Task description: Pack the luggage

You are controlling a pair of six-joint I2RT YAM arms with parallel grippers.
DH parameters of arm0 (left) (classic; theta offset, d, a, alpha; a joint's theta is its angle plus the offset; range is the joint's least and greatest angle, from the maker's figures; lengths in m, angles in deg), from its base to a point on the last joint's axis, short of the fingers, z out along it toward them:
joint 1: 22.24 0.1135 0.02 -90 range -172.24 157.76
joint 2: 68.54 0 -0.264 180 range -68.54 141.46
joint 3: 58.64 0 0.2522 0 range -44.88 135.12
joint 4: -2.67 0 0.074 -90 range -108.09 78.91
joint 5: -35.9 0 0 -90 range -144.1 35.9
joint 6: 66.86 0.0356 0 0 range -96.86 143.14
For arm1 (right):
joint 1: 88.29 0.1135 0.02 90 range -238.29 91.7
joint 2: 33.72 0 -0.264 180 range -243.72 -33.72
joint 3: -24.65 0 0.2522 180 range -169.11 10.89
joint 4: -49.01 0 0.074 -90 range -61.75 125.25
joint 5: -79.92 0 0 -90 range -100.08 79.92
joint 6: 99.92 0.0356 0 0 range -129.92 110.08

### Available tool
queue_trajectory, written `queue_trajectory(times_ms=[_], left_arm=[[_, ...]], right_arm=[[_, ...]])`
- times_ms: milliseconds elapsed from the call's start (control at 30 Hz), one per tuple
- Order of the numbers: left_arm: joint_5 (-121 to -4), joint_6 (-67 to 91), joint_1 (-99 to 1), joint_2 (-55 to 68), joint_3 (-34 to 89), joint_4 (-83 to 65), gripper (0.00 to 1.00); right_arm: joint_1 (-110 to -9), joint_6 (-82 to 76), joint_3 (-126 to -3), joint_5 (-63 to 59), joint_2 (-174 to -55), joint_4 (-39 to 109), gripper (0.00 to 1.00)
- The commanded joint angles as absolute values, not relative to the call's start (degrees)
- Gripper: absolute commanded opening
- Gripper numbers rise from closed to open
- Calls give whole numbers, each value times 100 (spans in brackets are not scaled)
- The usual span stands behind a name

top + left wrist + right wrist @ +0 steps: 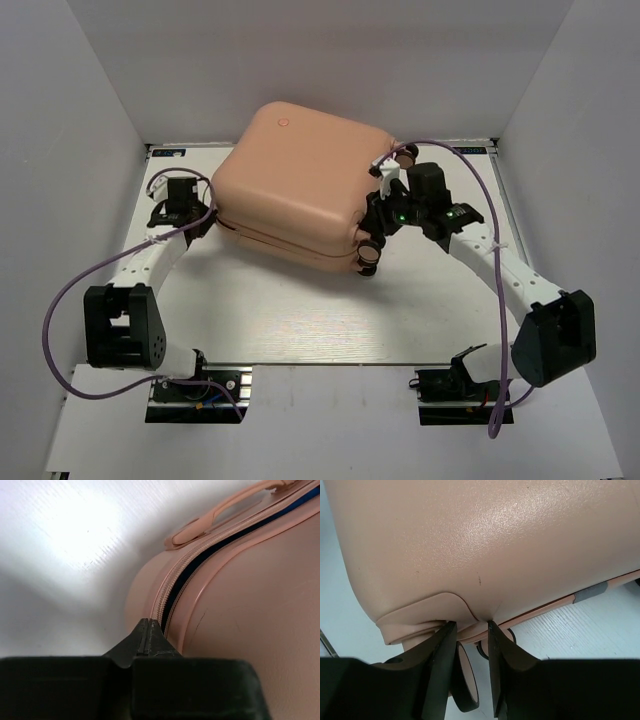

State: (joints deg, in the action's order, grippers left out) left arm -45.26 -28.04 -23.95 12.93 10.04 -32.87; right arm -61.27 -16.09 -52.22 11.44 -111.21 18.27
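The pale pink luggage (pixel 300 190) lies on the white table with its lid down and a dark gap along the seam. My left gripper (pixel 207 215) is shut, its tips (pixel 148 622) at the zipper track (pixel 172 585) on the case's left corner; I see nothing between them. The case's handle (pixel 220 515) lies farther along that side. My right gripper (pixel 378 215) is at the case's near right corner. Its fingers (pixel 445 645) straddle the wheel mount (pixel 472 630) under the shell (pixel 485 540), partly open, with a wheel (pixel 467 685) between them.
A second wheel (pixel 407 155) sits at the case's far right corner. White walls close in the table (pixel 300 320) on the left, back and right. Purple cables loop from both arms, one across the case's right edge.
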Motion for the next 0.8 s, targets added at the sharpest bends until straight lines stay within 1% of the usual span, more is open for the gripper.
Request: queue_trajectory(times_ms=[0,33,67,100,133,167,200,233,267,300,333,367,400,433,467,533,567,633,667,700,733,767], left_arm=[[-4927,-2643,-2680,1988,715,-4264,0],[-4831,-2591,-2672,1970,741,-4325,0],[-4796,-2564,-2681,1831,750,-4352,0],[-4786,-2538,-2663,1777,829,-4422,2],[-4595,-2502,-2672,1646,891,-4770,9],[-4506,-2415,-2654,1523,1056,-4922,21],[-4348,-2301,-2654,1452,1284,-5062,69],[-4260,-2222,-2646,1347,1417,-5368,89],[-4224,-1951,-2637,1259,1923,-5754,100],[-4032,-1905,-2645,1223,2111,-6176,100],[-3856,-1861,-2715,1171,2287,-6572,100],[-3776,-1808,-2759,1109,2776,-6741,100],[-3610,-1738,-2829,1100,2911,-7091,100],[-3496,-1746,-2900,1030,3043,-7233,100],[-3486,-1607,-3231,977,3227,-7470,100],[-3555,-1597,-3532,907,3483,-7621,100],[-3617,-1579,-4142,880,3510,-7648,100],[-3582,-1623,-4673,924,3676,-7639,100],[-3556,-1658,-5528,1046,3764,-7648,100],[-3443,-1711,-5850,1117,4122,-7709,100],[-3329,-1868,-6445,1570,4282,-7736,100],[-3258,-1965,-7208,1714,4432,-7762,100]], right_arm=[[-5999,-1353,-5748,1360,-11352,2084,38],[-6008,-1335,-5975,1104,-11378,1996,40],[-6008,-1291,-6169,562,-11379,1769,43],[-6043,-1212,-6249,-18,-11335,1654,52],[-6043,-1168,-6372,-737,-11300,1557,57],[-6043,-1176,-6434,-979,-11273,1234,62],[-6043,-1176,-6504,-1678,-11091,1091,73],[-6043,-1194,-6540,-2242,-11002,846,76],[-6061,-1220,-6531,-2500,-10835,661,87],[-6070,-1212,-6497,-2781,-10625,607,90],[-6096,-1133,-6383,-3610,-10553,485,90],[-6157,-1037,-6365,-3862,-10405,414,90],[-6184,-827,-6364,-4300,-10360,100,90],[-6219,-738,-6382,-4452,-10263,-51,90],[-6350,-511,-6347,-4462,-10254,-183,90],[-6465,-307,-6199,-4480,-10210,-588,90],[-6639,16,-6128,-4436,-10201,-650,90],[-6824,141,-5874,-4383,-10149,-799,90],[-6930,438,-5803,-4496,-10087,-861,90],[-6983,528,-5584,-4549,-10008,-887,90],[-7097,729,-5408,-4594,-9964,-957,90],[-7150,922,-5302,-4698,-9790,-1001,90]])
